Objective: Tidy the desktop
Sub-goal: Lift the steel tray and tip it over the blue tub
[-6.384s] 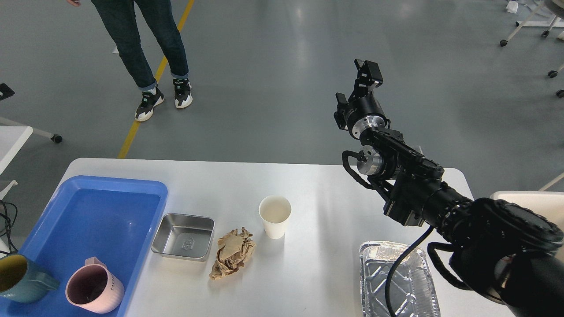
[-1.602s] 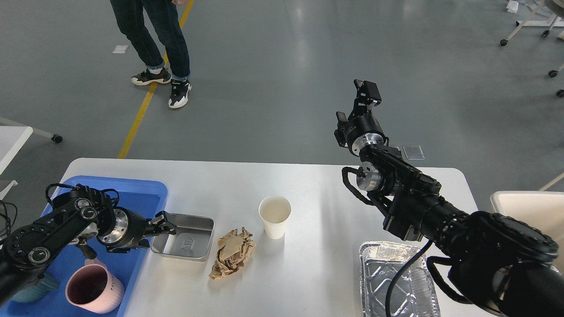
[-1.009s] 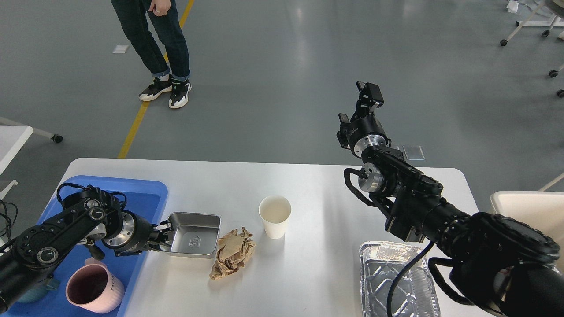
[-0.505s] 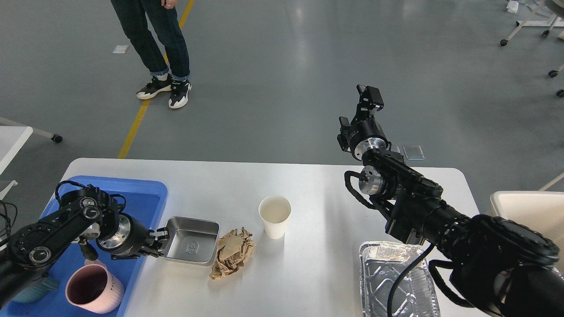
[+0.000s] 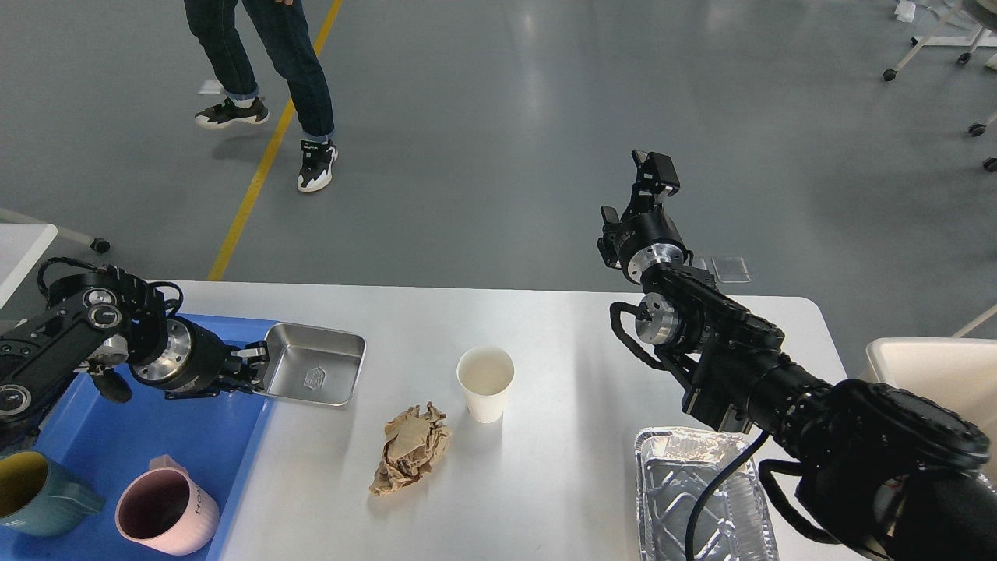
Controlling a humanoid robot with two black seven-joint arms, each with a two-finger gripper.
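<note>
The white desktop (image 5: 568,343) fills the lower part of the head view. My left gripper (image 5: 255,366) is shut on the left rim of a square steel tray (image 5: 313,375) and holds it lifted and tilted above the right edge of the blue plastic tray (image 5: 148,436). A crumpled brown paper ball (image 5: 411,456) and a white paper cup (image 5: 486,383) stand at the desktop's middle. An aluminium foil pan (image 5: 701,499) lies at the front right. My right gripper (image 5: 653,173) is raised above the far edge, its fingers spread open.
A pink mug (image 5: 165,514) and a teal mug (image 5: 35,495) stand in the blue tray's near end. A person's legs (image 5: 265,70) are on the floor beyond the table, by a yellow line. A cream bin (image 5: 942,366) is at the right edge.
My left arm came in, closed on the steel tray's rim and lifted it a little by the blue tray's edge. The person stepped left. My right arm barely moved.
</note>
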